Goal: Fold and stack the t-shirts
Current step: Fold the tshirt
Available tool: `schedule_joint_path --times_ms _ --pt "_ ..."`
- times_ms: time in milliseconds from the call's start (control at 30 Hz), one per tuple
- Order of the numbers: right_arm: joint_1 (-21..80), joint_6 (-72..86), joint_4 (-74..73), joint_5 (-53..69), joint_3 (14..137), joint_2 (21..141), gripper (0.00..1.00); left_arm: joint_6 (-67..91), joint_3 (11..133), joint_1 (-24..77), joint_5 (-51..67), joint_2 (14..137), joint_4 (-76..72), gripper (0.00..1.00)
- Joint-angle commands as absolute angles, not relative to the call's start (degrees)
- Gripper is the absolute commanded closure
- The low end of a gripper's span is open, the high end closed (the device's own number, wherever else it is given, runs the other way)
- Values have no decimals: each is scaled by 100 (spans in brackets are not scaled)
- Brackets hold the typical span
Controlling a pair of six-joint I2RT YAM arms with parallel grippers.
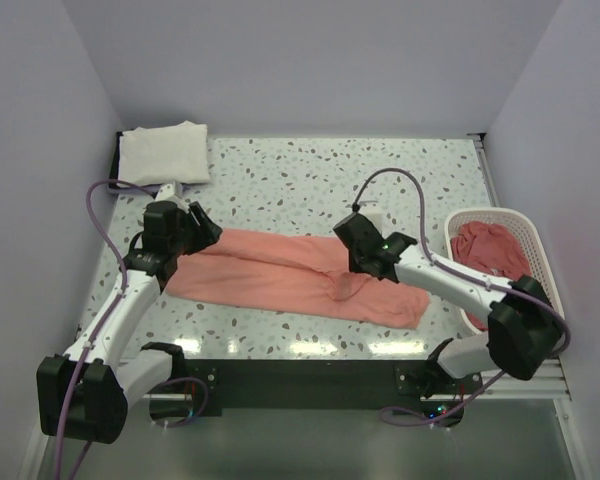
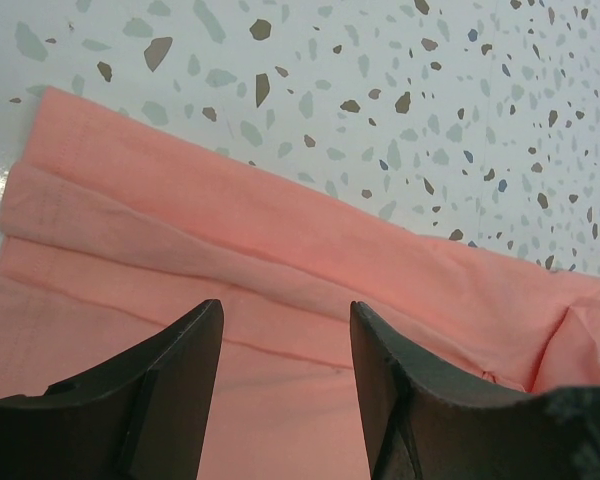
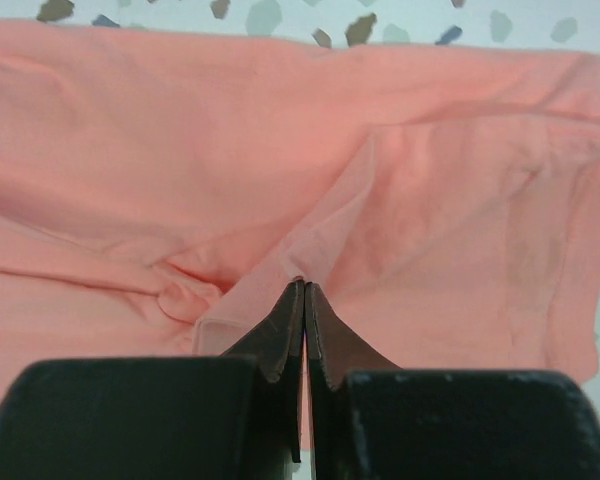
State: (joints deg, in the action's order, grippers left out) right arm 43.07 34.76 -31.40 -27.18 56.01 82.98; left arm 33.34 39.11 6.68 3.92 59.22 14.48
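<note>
The salmon-pink t-shirt (image 1: pixel 280 272), lying left-to-right mid-frame, is pinched right of centre by the right gripper (image 3: pixel 303 292), the left gripper (image 2: pixel 285 322) spread.

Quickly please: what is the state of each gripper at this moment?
Left gripper: open, over the salmon-pink t-shirt, holding nothing.
Right gripper: closed, pinching a fold of the same t-shirt.
</note>
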Motion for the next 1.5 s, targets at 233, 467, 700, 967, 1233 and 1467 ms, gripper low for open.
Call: schedule_joint_path --times_ms 233,467,700,967,1233,1467 --pt "4298 4525 -4297 -2918 4228 6312 100 3217 3938 668 624 5862 1283 42" --pt "4315 5044 -4666 -2558 3648 5379 100 3226 3911 668 685 5854 1266 42" --pt "4315 5370 -4852 -2391 3323 5010 100 3226 3929 668 694 5845 1266 42" --pt "4315 5511 -4807 -2171 3199 4843 98 3252 3911 668 572 5836 1318 42" --pt "4316 5055 -4756 -1811 3726 4491 59 3743 3894 668 518 6020 1319 41" --pt "4316 4202 -2902 -1258 4613 6624 61 4464 4025 703 229 6766 660 47"
